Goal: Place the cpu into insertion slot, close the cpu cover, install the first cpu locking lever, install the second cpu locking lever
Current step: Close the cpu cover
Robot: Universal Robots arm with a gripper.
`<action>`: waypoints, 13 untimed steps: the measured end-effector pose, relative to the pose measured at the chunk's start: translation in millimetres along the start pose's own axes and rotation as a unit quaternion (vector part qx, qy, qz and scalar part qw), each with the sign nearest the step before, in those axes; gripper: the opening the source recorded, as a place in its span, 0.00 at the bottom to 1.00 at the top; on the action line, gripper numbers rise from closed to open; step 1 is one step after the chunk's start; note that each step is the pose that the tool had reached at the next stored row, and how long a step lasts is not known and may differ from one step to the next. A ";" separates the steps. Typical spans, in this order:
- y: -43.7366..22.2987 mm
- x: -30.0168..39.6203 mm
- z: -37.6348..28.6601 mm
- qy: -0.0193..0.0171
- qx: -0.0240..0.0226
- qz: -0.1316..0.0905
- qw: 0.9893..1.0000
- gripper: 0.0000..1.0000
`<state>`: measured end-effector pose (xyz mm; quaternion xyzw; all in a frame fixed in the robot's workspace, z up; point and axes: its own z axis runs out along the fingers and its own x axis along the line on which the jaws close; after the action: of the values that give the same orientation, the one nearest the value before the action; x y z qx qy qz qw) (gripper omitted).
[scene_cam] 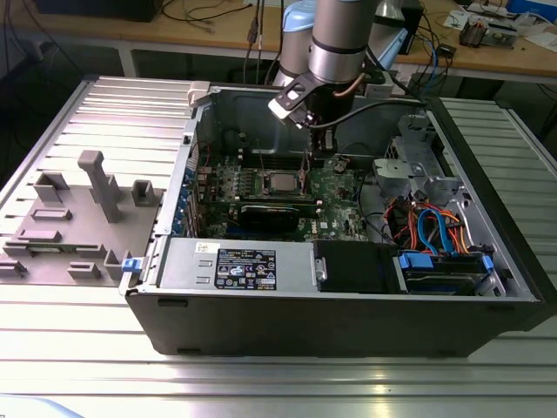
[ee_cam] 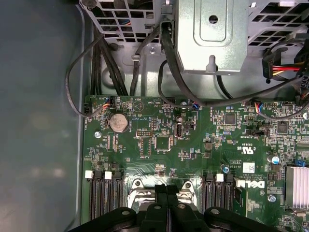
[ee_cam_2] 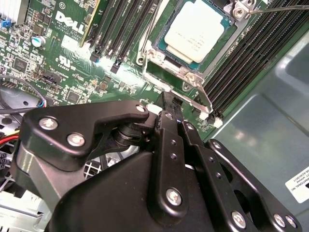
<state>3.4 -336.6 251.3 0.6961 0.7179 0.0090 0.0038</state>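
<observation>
Gripper [ee_cam_2: 170,102], fingers pressed together and holding nothing, hovers just beside the insertion slot [ee_cam_2: 145,48]. The cpu [ee_cam_2: 195,31] lies flat in that slot. The cpu cover [ee_cam_2: 166,67] appears raised beside it. A thin locking lever [ee_cam_2: 203,96] near the fingertips looks unlatched, so both levers probably remain.
</observation>
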 end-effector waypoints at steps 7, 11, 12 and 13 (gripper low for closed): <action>-1.8 0.1 0.0 0.000 0.000 0.000 1.000 0.11; -2.2 0.1 0.0 0.000 0.000 0.000 1.000 0.11; -2.2 0.1 0.0 0.000 0.000 0.000 1.000 0.11; -2.2 0.1 0.0 0.000 0.000 0.000 1.000 0.11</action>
<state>1.2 -336.6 251.3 0.6961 0.7179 0.0091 0.0038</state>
